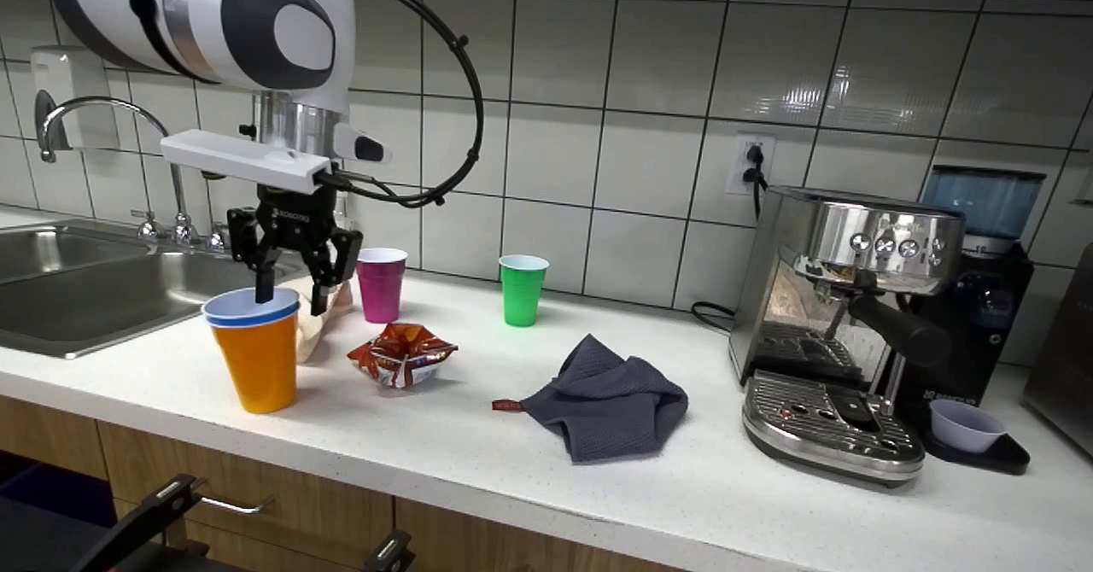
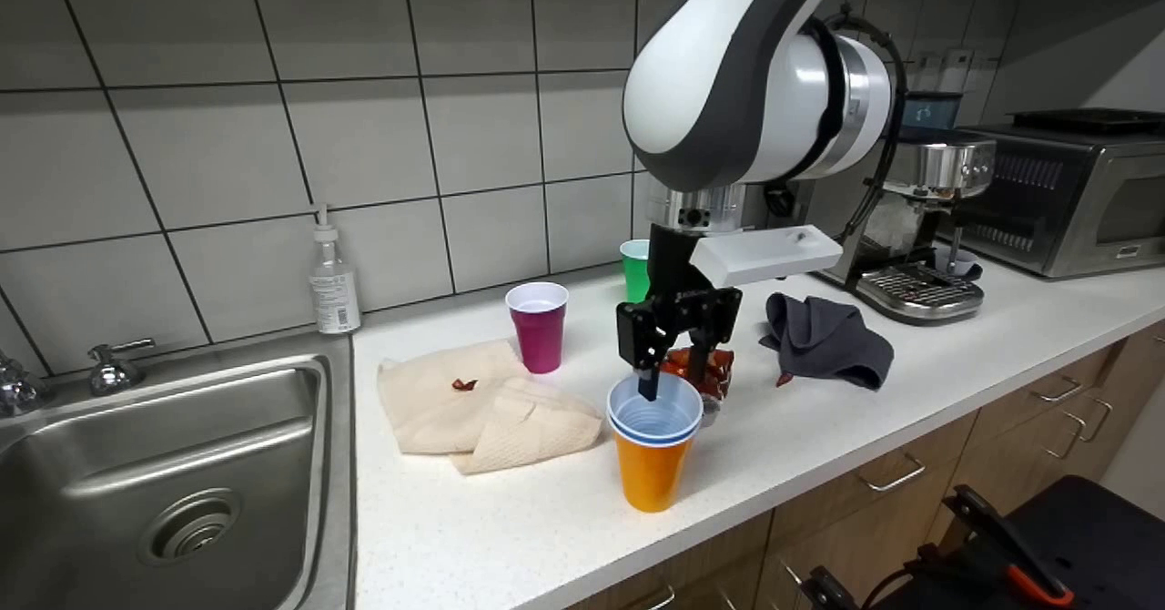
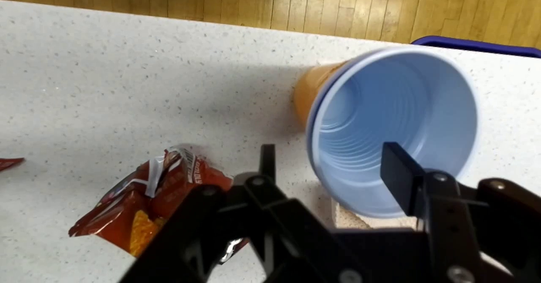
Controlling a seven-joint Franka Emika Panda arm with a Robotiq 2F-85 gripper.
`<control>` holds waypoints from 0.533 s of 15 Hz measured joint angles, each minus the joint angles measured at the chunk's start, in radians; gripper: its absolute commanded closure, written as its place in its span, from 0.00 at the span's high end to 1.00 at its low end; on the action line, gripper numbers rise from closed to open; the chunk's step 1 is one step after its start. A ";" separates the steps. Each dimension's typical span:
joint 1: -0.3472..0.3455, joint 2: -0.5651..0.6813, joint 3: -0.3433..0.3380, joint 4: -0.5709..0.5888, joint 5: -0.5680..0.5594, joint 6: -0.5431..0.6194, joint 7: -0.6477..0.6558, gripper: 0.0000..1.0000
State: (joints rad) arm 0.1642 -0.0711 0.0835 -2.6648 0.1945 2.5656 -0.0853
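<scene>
Orange tapered plastic cup [image 1: 259, 371], pale-blue plastic cup [image 3: 380, 101] nested inside; upright on white speckled counter [image 1: 384, 427], below black two-finger gripper [image 1: 291, 296]. Fingers [image 3: 399, 179] apart: one over or inside the mouth, one outside.

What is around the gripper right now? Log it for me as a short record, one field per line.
Gripper: jaws open, one side over the mouth of the blue cup, the other outside its rim; contact unclear
Nesting: blue cup inside orange cup, upright on the counter
Nearby: red snack bag, apart from the orange cup
Other cups: magenta cup, green cup, both upright
Cloths: beige cloth near the sink; grey cloth between red snack bag and espresso machine
</scene>
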 measured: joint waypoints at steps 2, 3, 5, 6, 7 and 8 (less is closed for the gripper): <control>0.001 0.000 0.001 0.000 0.000 0.002 0.000 1.00; 0.001 -0.001 0.001 0.000 0.000 0.002 0.000 1.00; 0.003 -0.003 0.002 0.000 0.000 0.003 0.000 1.00; 0.004 -0.004 0.002 0.000 0.000 0.003 0.000 1.00; 0.004 -0.006 0.002 0.000 0.000 0.003 0.000 1.00; 0.004 -0.007 0.002 0.000 0.000 0.003 0.000 1.00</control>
State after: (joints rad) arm 0.1679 -0.0782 0.0857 -2.6648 0.1948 2.5689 -0.0853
